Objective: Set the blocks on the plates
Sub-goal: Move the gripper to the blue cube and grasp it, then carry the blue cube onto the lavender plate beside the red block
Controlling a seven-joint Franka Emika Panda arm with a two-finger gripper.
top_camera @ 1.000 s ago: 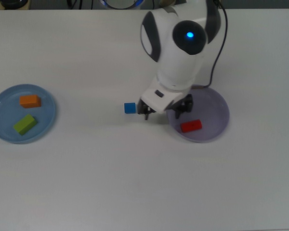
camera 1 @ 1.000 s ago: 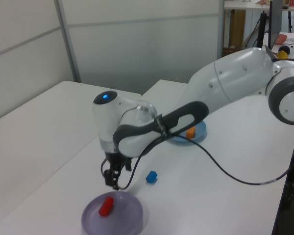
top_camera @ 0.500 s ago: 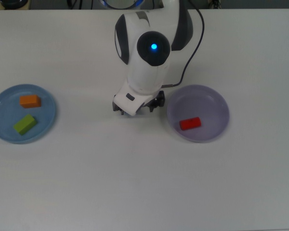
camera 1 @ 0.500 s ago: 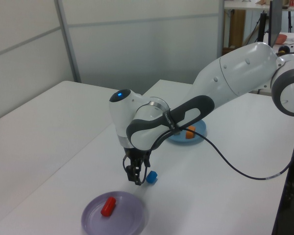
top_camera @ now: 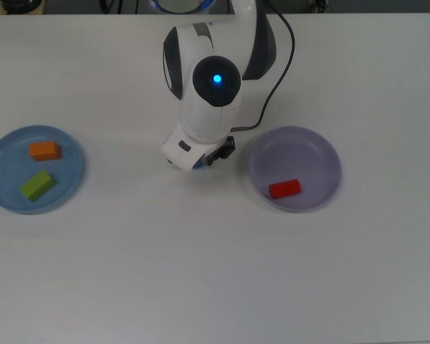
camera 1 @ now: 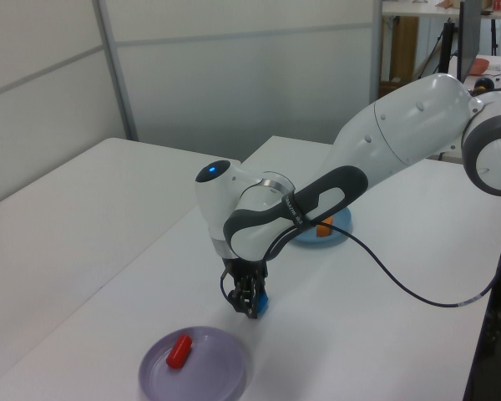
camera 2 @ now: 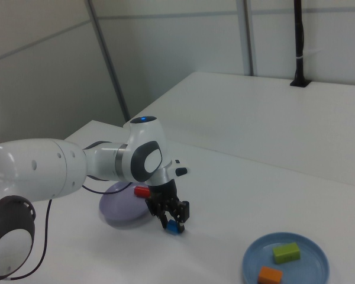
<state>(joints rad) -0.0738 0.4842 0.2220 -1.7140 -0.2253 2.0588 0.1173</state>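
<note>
Top view: we see arm head over white tabletop (top_camera: 201, 272), hiding claw; sliver of blue cube (top_camera: 199, 166) at its lower edge. Orange cuboid (top_camera: 44, 150) and green cuboid (top_camera: 36, 185) lie on light blue plate (top_camera: 0, 154); red piece (top_camera: 284, 188) on lavender plate (top_camera: 319, 154).

Left view: claw (camera 1: 250, 306) down at tabletop, fingers either side of blue cube (camera 1: 261, 302). We cannot tell whether it grips.

Right view: claw (camera 2: 172, 223) low, blue cube (camera 2: 174, 228) between fingertips, just beside lavender plate (camera 2: 115, 210).
</note>
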